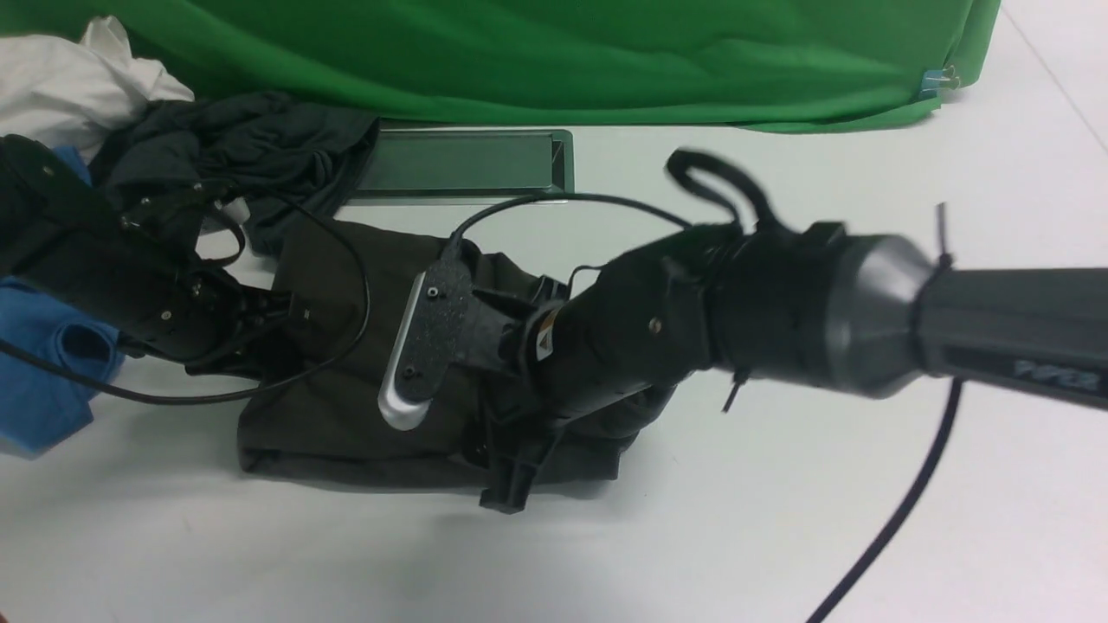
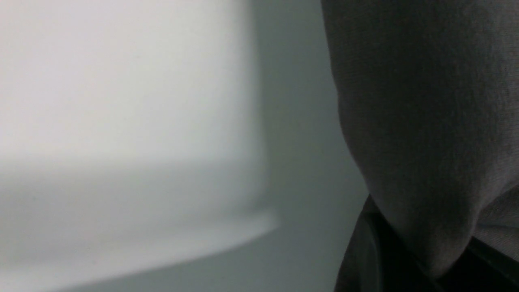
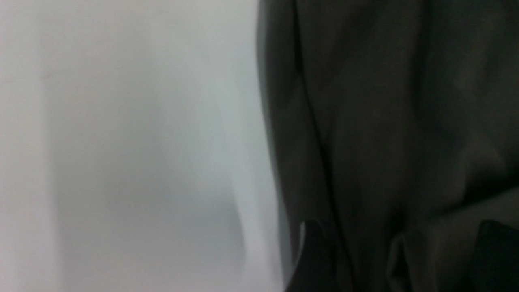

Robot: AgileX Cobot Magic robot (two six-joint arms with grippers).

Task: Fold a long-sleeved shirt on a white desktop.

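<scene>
The long-sleeved shirt (image 1: 346,389), dark brownish-black, lies in a folded bundle on the white desktop (image 1: 779,519), left of centre in the front view. My left gripper (image 1: 290,311) is at the bundle's left edge, shut on a fold of the cloth. That fold (image 2: 421,121) hangs close before the left wrist camera and runs down into the dark jaws (image 2: 405,275). My right gripper (image 1: 502,433) reaches in from the right over the bundle's right part. Its dark fingers (image 3: 312,255) stand wide apart, open, with shirt cloth (image 3: 385,142) lying between them.
A green cloth (image 1: 563,61) hangs across the back, with a metal-framed hatch (image 1: 463,164) in front of it. At the far left lie a charcoal garment (image 1: 260,147), a white garment (image 1: 69,82) and a bright blue garment (image 1: 43,363). A black cable (image 1: 900,510) trails from the right arm.
</scene>
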